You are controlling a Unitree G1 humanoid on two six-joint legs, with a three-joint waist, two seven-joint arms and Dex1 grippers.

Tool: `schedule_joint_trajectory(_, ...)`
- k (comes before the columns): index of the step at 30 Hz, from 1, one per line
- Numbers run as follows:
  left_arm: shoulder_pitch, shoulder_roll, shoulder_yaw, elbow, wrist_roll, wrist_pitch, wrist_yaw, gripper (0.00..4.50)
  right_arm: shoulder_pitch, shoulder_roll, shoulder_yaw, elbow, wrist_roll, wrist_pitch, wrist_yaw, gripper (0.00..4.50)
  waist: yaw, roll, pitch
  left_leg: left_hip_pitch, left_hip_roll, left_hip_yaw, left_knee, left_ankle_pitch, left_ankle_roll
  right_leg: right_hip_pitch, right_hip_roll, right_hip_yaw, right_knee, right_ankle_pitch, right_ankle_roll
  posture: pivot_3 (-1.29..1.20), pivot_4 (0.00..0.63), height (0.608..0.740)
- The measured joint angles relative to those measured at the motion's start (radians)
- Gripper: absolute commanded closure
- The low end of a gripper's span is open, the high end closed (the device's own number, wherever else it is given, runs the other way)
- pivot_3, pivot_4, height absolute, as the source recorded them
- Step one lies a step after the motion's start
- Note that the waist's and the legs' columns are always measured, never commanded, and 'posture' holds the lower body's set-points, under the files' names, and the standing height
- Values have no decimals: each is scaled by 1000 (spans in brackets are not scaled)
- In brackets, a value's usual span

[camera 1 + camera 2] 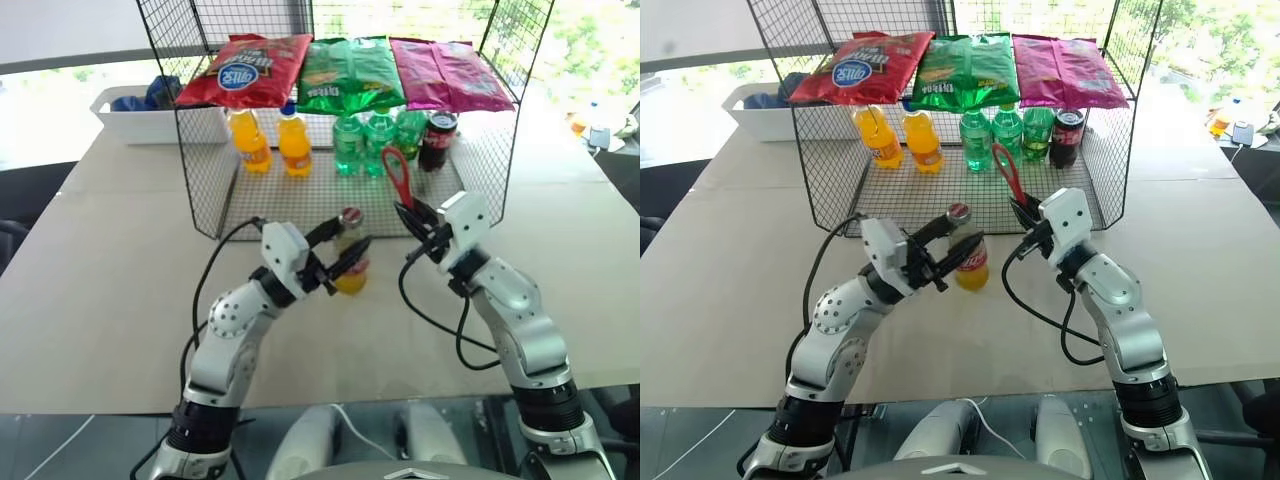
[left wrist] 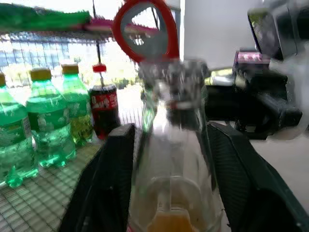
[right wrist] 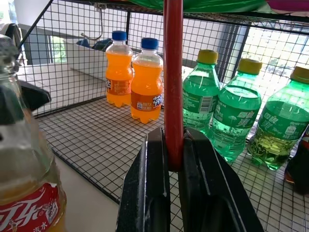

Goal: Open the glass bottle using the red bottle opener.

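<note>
The glass bottle stands upright on the table in front of the wire rack, with yellow-orange drink, a red label and a metal cap. My left gripper is closing around its upper part, one finger on each side, as the left wrist view shows. To its right, my right gripper is shut on the handle of the red bottle opener. The opener's ring head points up and away, above and beyond the cap. In the right wrist view the red handle rises from between the shut fingers.
A wire rack stands just behind the bottle. Two orange bottles, green bottles and a dark cola bottle sit inside it. Chip bags lie on top. A white bin sits at the back left.
</note>
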State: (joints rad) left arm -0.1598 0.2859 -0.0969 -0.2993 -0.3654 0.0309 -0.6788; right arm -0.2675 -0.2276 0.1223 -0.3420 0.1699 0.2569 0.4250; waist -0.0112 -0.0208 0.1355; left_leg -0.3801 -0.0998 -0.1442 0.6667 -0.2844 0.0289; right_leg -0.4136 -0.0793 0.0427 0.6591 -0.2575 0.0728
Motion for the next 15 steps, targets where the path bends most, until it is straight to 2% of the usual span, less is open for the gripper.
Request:
schedule_joint_trajectory(8, -1, 0, 0, -14, -10, -3, -1, 3016, 0, -1, 4, 0, -6, -1, 5, 4500, 0, 0, 0, 0, 0, 0, 0, 0, 0, 0, 0, 0, 0, 0, 0, 0, 150, 740)
schedule_joint_trajectory(15, 7, 5, 1, -22, -10, -7, 1, 3016, 3, -75, 72, 22, -110, -95, 37, 4500, 1, 0, 0, 1, 0, 0, 0, 0, 0, 0, 0, 0, 0, 0, 0, 0, 150, 740)
